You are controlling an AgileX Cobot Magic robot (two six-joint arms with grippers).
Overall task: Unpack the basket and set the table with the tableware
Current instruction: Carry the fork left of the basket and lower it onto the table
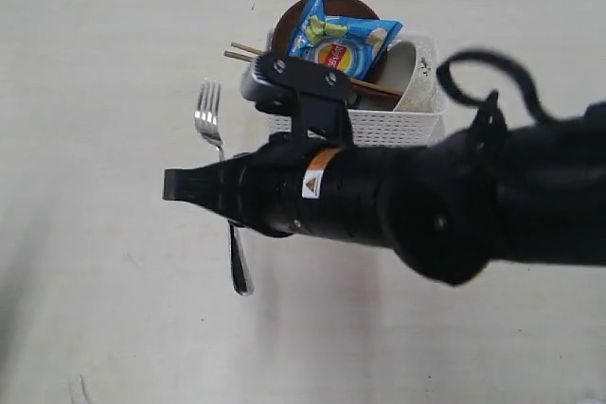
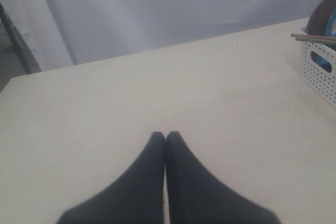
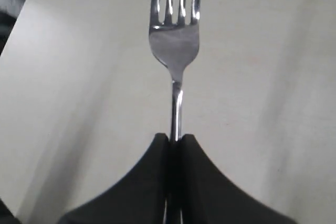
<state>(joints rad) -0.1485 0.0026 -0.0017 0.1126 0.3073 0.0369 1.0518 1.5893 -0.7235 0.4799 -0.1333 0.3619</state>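
— Where do we have the fork (image 3: 175, 45)?

— Just left of the basket (image 1: 398, 128), over the bare table (image 1: 95, 234), tines pointing to the far edge. Our right hand (image 3: 176, 139) is clamped on its handle. We cannot tell whether the fork already rests on the table.

— So which step are we in?

— Setting down the first piece, we judge. The chopsticks (image 1: 248, 50), the plate (image 1: 294, 16) and the bowl (image 1: 417, 73) are in the basket, under and beside the chip bag (image 1: 343, 43).

— And our left hand (image 2: 165, 136)?

— Fingers together, holding nothing, over the open table well away from the basket.

— What does the next move call for?

— Likely we make sure the fork lies flat, part the right fingers, lift clear without dragging the handle, then reach back to the basket for another piece.
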